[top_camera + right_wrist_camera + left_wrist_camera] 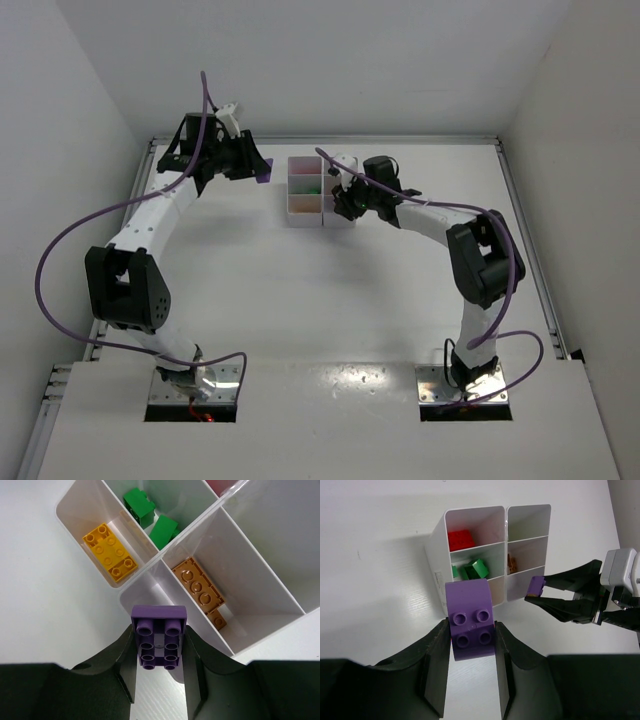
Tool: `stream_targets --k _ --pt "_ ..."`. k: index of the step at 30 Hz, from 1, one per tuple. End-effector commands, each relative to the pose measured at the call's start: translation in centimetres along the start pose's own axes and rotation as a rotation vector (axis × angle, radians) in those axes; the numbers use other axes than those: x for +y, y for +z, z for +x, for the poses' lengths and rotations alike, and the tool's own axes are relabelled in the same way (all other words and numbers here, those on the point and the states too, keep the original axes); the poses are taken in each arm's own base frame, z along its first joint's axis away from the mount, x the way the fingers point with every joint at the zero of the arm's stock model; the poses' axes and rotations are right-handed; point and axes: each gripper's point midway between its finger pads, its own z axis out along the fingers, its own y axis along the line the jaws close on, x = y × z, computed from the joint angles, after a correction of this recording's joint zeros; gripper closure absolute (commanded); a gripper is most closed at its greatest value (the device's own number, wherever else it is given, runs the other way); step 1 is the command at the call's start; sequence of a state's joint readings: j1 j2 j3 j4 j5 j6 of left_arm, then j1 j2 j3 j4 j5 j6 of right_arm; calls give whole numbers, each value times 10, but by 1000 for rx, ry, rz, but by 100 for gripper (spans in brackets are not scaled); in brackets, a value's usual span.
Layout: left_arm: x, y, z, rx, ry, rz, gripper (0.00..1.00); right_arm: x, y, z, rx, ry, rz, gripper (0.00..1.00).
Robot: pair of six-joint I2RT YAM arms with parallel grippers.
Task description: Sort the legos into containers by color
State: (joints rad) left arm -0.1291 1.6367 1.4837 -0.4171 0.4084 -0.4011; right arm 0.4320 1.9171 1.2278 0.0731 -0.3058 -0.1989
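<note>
You're clamping a purple four-stud brick in your left gripper just beside the compartment tray — your right gripper is pinching a second purple brick at the tray's corner.

White six-compartment tray holds a red brick, green bricks, yellow bricks and brown bricks; a gripped purple brick hangs just beside the tray, a second purple brick at its opposite side.

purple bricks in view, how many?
2. One purple brick is clamped in the left gripper, beside the tray. A second purple brick is clamped in the right gripper, at a tray corner. None visible in the compartments, though some are partly hidden.
</note>
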Motion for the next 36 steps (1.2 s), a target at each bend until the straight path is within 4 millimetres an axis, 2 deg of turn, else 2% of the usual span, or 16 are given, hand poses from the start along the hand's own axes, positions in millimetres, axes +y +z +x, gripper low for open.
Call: stream_targets --k 1,5,7,12,13,16,17,19,22,27,29,31,32,34,35,36 --pt "-8 -6 -17 -44 9 32 100 -9 3 -26 -77 -52 24 86" --pt "-8 -5 -19 -52 13 34 100 -12 6 -25 -79 -54 38 86" --pt "-8 -5 -19 -52 13 34 100 -16 8 -22 -72 -53 58 78" --pt "-8 -5 -19 -52 13 34 100 -20 13 -12 -57 -50 85 74" --pt "-8 -5 -19 -52 13 34 100 -20 13 -12 -57 -41 85 66" --pt "-6 -4 -15 -44 9 32 100 -23 13 -16 -71 -45 99 55" --pt "-6 -4 -15 -44 9 32 100 -23 13 -16 -71 -46 99 46" --pt "-4 -1 -13 -36 6 29 100 -22 11 -18 -81 -39 102 38" --pt "-12 1 -10 -28 25 43 100 -23 -1 -38 -124 -19 115 30" --pt "-43 13 5 16 131 127 100 -23 -43 -93 -251 69 120 29" --pt "-63 16 15 48 195 199 100 -34 -76 -122 -314 109 152 29" --pt "-88 27 36 118 313 250 100 -39 -95 -120 -298 189 171 29" --pt "-97 32 45 147 355 270 100 -45 -114 -129 -319 206 200 29" --pt "-119 40 62 208 458 303 100 -60 -131 -100 -251 265 248 29" --pt "-119 52 75 250 476 311 100 -63 -138 -91 -232 281 262 29" --pt "-131 56 81 265 529 338 100 -74 -156 -79 -212 308 306 29"
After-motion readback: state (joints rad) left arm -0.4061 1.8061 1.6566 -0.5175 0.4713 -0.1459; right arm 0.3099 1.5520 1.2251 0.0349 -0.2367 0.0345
